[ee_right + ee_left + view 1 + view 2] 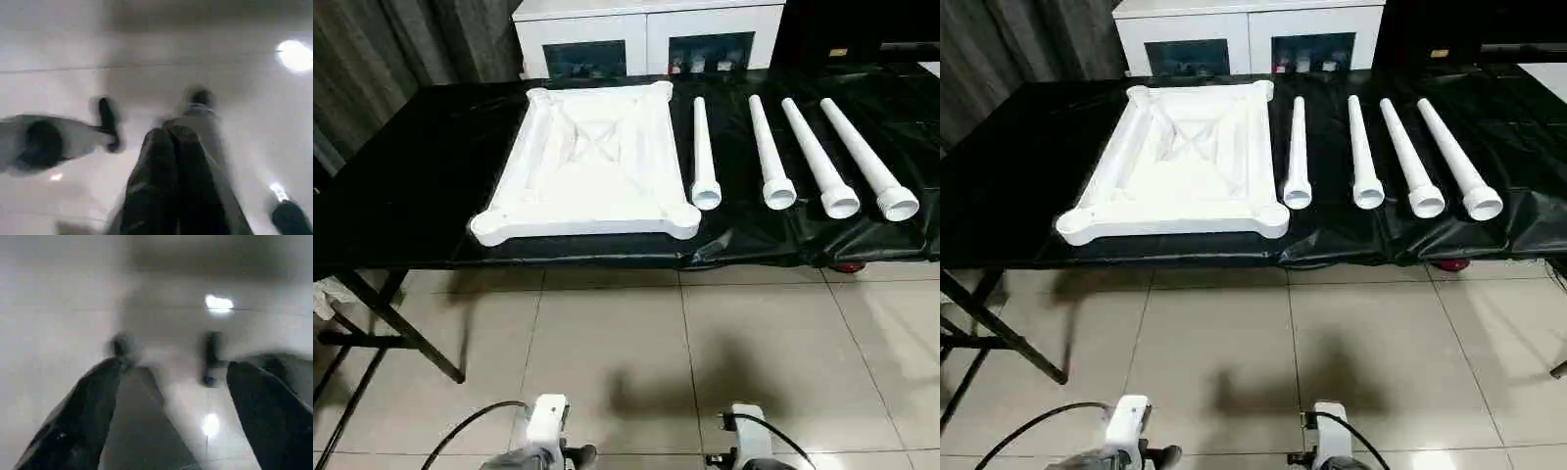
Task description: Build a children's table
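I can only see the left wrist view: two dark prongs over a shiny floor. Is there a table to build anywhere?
Observer: Yes. The head view shows a white top lying underside up on a black table.
Operator: Does it have legs?
Observer: Four legs lie in a row to its right, none fitted.
Operator: And the other arm?
Observer: The right end effector is shut, low over the floor.
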Motion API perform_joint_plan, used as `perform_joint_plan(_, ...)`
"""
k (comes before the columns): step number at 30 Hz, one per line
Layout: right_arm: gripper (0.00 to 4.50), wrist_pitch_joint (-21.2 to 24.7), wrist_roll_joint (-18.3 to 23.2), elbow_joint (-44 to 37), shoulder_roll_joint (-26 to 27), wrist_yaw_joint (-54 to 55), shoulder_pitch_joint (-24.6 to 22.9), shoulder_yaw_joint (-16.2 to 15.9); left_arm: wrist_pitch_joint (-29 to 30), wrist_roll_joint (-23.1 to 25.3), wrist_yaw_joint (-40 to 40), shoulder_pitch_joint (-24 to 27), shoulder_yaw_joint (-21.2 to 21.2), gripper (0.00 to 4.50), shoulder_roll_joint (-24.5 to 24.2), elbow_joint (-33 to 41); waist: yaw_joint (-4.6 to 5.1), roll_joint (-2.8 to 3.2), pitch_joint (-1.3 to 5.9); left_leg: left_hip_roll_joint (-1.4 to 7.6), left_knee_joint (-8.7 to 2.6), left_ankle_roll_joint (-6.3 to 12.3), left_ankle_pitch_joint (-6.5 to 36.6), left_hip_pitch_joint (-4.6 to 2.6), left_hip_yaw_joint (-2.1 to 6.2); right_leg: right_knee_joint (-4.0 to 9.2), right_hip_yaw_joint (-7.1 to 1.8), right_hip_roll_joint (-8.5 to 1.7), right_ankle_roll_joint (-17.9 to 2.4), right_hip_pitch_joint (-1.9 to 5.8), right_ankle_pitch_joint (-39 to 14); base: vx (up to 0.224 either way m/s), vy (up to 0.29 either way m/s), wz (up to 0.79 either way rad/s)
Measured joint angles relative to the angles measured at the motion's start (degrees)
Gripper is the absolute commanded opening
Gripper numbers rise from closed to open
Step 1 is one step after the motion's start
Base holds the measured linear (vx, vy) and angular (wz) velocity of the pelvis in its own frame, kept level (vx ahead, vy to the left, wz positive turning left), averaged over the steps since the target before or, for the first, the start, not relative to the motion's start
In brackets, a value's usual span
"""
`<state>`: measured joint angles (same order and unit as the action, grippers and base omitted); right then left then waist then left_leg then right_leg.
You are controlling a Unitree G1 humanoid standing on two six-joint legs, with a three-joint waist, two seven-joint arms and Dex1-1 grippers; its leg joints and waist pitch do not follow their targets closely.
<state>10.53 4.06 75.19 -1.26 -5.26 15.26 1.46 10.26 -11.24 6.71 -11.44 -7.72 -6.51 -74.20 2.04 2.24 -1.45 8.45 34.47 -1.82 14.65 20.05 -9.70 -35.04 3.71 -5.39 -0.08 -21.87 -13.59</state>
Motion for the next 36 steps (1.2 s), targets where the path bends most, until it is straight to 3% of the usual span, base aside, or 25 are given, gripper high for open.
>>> perform_joint_plan(1,0.00,-1.32,-0.69,1.13,-0.56,0.13,-0.05,-0.07,-1.56,-0.67,-2.11,0.75,-2.08,3.87,-1.34,-1.43,-0.91,-1.18,0.02,0.38,0.04,-0.02,0.00,0.13,0.22,0.14,0.33,0.25,-0.01,0.02,-0.02,0.006,-0.079,0.00)
perform_joint_plan(4,0.36,-2.16,-1.67,2.15,-3.52,0.64,-0.47,-0.09,-3.43,-1.69,-3.33,2.59,-3.74,3.97,-1.92,-2.58,-2.49,-2.27,-0.06,0.60,0.11,-0.17,-0.09,0.12,-0.36,0.30,0.14,0.16,-0.06,-0.01,-0.02,0.002,-0.026,0.00)
perform_joint_plan(6,0.42,-2.59,-1.72,1.95,-2.95,0.61,-0.23,-0.08,-3.40,-1.59,-3.39,2.42,-3.72,4.19,-1.86,-2.68,-2.84,-2.52,0.06,0.60,0.17,-0.07,-0.04,0.01,-0.90,0.26,-0.22,0.03,-0.10,0.04,0.00,0.000,0.000,0.00)
perform_joint_plan(7,0.70,-2.69,-1.71,1.95,-2.25,0.43,-0.24,-0.08,-3.41,-1.58,-3.44,2.35,-3.73,4.31,-1.80,-2.73,-3.05,-2.51,0.03,0.60,0.19,-0.06,-0.03,0.00,-1.05,0.26,-0.30,-0.02,-0.14,0.03,0.02,0.000,0.000,0.00)
perform_joint_plan(10,0.88,-2.91,-2.04,2.62,-0.89,0.04,-0.87,-0.15,-4.03,-1.54,-3.87,2.17,-4.07,4.47,-1.62,-2.78,-3.81,-2.41,-0.11,0.60,0.17,-0.08,-0.03,-0.07,-1.37,0.22,-0.55,-0.05,-0.16,0.01,0.03,0.000,0.000,0.00)
perform_joint_plan(15,1.25,-6.57,-3.81,3.95,-3.68,2.97,1.15,1.19,-7.45,-1.48,-5.49,2.33,-7.89,4.50,-0.57,-3.60,-4.19,-2.92,-0.41,0.64,0.16,-0.33,0.09,-0.09,-1.63,0.11,-0.70,-0.06,-0.15,0.01,0.04,0.000,0.000,0.00)
perform_joint_plan(20,1.68,-9.79,-3.77,3.65,-6.69,1.81,3.25,2.75,-10.41,0.42,-4.17,2.61,-7.02,4.50,-0.72,-3.75,-4.32,-3.37,-0.63,0.81,0.15,-0.09,-0.05,-0.08,-1.68,0.08,-0.70,0.07,-0.14,-0.04,0.03,0.000,0.000,0.00)
perform_joint_plan(24,2.05,-11.93,-3.17,2.41,-7.31,-5.01,7.26,3.12,-9.22,0.37,3.66,1.41,-5.32,4.50,-5.77,4.84,-4.50,-3.88,-1.10,1.04,0.38,-0.05,-0.29,0.15,-1.81,-0.53,-0.64,0.11,-0.15,-0.67,0.05,0.000,0.000,0.00)
perform_joint_plan(27,2.31,-13.92,-1.88,-3.76,-8.61,-10.20,10.47,3.16,-12.43,0.38,6.86,0.78,-5.33,4.50,-9.36,11.25,-4.53,-3.55,-0.94,1.07,0.55,-0.05,-0.29,0.02,-1.92,-0.77,-0.73,0.10,-0.15,-0.62,0.05,0.000,0.000,0.00)
perform_joint_plan(29,2.44,-14.18,-1.45,-11.14,-8.95,-15.36,9.11,1.67,-14.78,0.35,8.99,3.71,-5.28,4.50,-10.26,16.14,-4.70,-3.38,-0.83,1.07,0.53,-0.03,-0.25,-0.04,-1.94,-0.66,-0.74,0.10,-0.15,-0.51,0.05,0.000,0.000,0.00)
perform_joint_plan(32,2.63,-13.07,-0.92,-23.33,-9.39,-22.08,2.90,-1.60,-17.09,0.44,11.56,9.03,-4.71,4.50,-10.54,21.28,-5.09,-3.52,-0.94,1.11,0.52,0.04,-0.19,0.09,-1.94,-0.56,-0.70,0.13,-0.15,-0.60,0.05,0.000,0.000,0.00)
perform_joint_plan(34,2.98,-10.34,0.80,-34.86,-11.25,-27.79,-3.09,-4.75,-16.90,-0.05,14.85,13.66,-4.59,4.50,-12.04,28.40,-5.61,-3.53,-1.12,1.14,0.51,0.05,-0.19,0.22,-1.93,-0.49,-0.68,0.15,-0.15,-0.67,0.05,0.000,0.000,0.00)
perform_joint_plan(36,3.02,-8.10,2.69,-45.51,-13.89,-32.21,-7.38,-7.43,-15.61,-1.97,18.15,16.72,-4.83,4.50,-13.33,36.52,-6.05,-3.36,-1.31,1.19,0.53,0.04,-0.21,0.25,-1.95,-0.41,-0.68,0.15,-0.14,-0.61,0.06,0.000,0.000,0.00)
